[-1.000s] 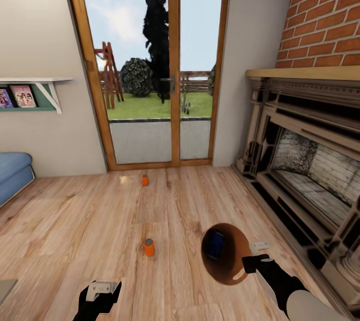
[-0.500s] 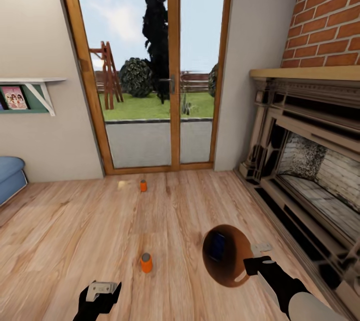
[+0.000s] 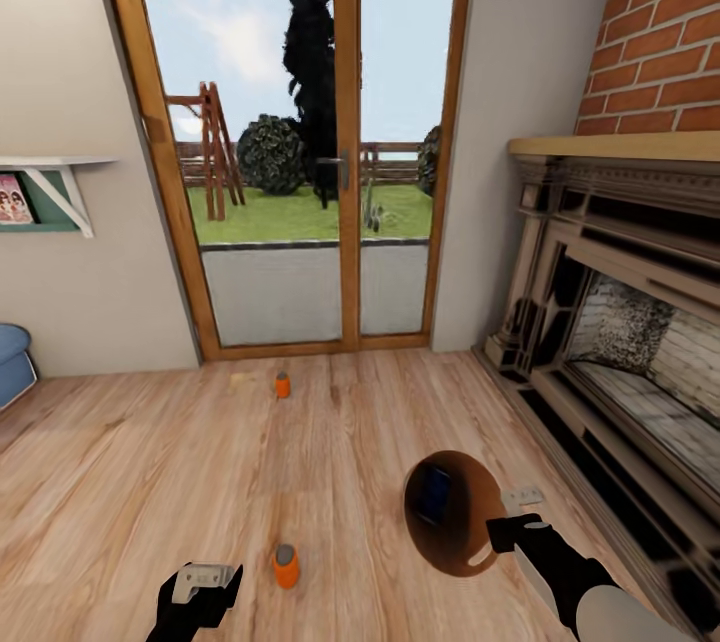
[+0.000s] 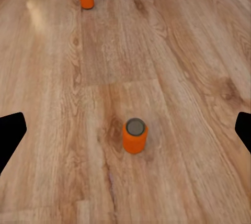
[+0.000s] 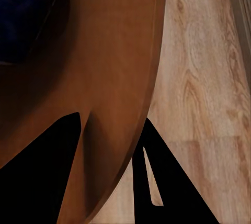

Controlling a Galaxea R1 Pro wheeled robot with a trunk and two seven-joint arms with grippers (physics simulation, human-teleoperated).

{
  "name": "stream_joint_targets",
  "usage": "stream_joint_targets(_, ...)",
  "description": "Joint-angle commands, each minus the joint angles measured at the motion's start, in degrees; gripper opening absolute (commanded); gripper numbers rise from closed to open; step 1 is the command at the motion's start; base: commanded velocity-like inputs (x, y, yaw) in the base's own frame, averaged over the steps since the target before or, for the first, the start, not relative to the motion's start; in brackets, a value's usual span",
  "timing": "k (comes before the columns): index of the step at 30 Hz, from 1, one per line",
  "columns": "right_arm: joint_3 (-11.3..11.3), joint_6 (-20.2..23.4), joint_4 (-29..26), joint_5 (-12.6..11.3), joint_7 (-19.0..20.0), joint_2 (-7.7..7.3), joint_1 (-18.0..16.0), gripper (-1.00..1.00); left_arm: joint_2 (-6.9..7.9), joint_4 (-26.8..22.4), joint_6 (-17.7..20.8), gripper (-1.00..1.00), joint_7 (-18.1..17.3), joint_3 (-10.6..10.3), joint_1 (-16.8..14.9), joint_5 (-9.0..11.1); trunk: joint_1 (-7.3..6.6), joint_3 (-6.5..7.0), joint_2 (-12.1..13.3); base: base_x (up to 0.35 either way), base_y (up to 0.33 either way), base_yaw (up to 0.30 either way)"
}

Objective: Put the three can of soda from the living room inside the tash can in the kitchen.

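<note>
Reddish wood-plank floor (image 3: pixel 130 482) is seen across the living room, with wood-framed glass doors (image 3: pixel 300 142) at the back wall and a brick chimney (image 3: pixel 665 32) over a stone fireplace (image 3: pixel 620 322) along the right side. 2 orange cans are stood upright on the planks: the near orange can (image 3: pixel 286 566) just beside the left gripper (image 3: pixel 203 582), the far orange can (image 3: pixel 283 385) close to the door sill. In the left wrist view the near one (image 4: pixel 135 135) is framed between widely parted fingers (image 4: pixel 10 135). The trash can (image 3: pixel 452 512) is held tilted, off the floor, its rim pinched by the right gripper (image 3: pixel 505 532). The blue can (image 3: pixel 434 492) is seen resting inside it.
</note>
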Motion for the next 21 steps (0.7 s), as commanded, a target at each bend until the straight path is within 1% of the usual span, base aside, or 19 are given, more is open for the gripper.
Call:
stream_joint_targets(1, -0.2, 0.0, -0.1, 0.1, 0.0, 0.02, 0.0, -1.0, 0.0, 0.0, 0.0, 1.0, 0.0, 0.0, 0.0, 0.0, 0.0, 0.01, 0.0, 0.324, 0.0, 0.0)
stream_joint_targets(16, -0.2, -0.1, 0.2, 0.1, -0.3, 0.24, 0.0, -1.0, 0.0, 0.0, 0.0, 1.0, 0.0, 0.0, 0.0, 0.1, 0.0, 0.01, 0.0, 0.319, 0.0, 0.0)
stream_joint_targets(21, -0.1, -0.1, 0.2, 0.1, -0.4, 0.4, 0.0, -1.0, 0.0, 0.0, -0.1, 1.0, -0.1, 0.1, 0.0, 0.2, 0.0, 0.01, 0.0, 0.124, 0.0, 0.0)
